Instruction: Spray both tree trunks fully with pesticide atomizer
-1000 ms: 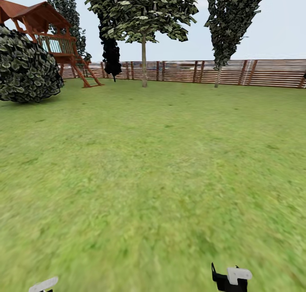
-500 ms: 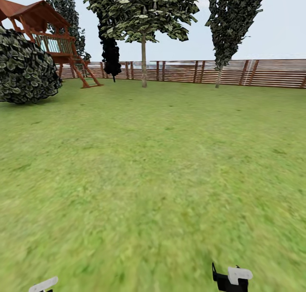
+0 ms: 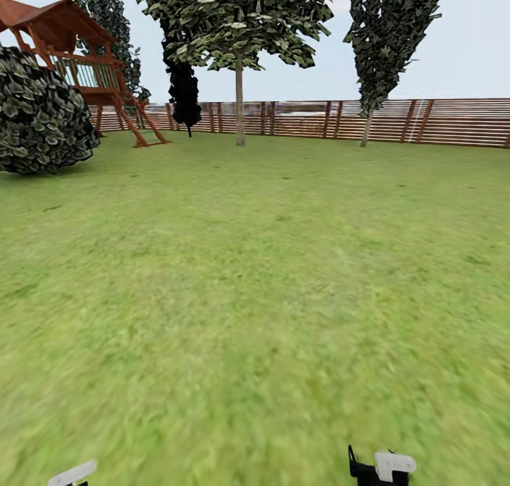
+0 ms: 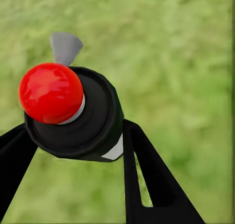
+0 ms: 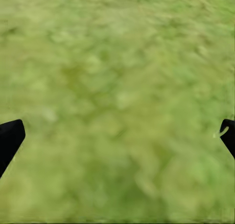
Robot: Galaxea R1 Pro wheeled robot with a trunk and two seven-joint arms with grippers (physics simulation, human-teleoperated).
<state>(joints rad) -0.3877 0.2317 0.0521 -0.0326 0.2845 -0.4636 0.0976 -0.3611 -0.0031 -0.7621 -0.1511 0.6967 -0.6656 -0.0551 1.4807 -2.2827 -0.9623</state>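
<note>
left fingers (image 4: 147, 185) clamped on pesticide atomizer (image 4: 73, 113), right fingers (image 5: 10, 138) spread wide

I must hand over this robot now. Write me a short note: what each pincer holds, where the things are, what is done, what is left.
Left pincer: shut on the atomizer, red tip toward the wrist camera, above the grass.
Right pincer: open, holds nothing, fingers spread over grass.
Things: a bare-trunk tree stands far ahead near the fence; a second tree stands to its right, also by the fence. A bush and a playhouse are at far left.
Done: atomizer is picked up.
Left: drive across the lawn to the trees, spray both trunks until covered. No spray shows on them from this distance.
</note>
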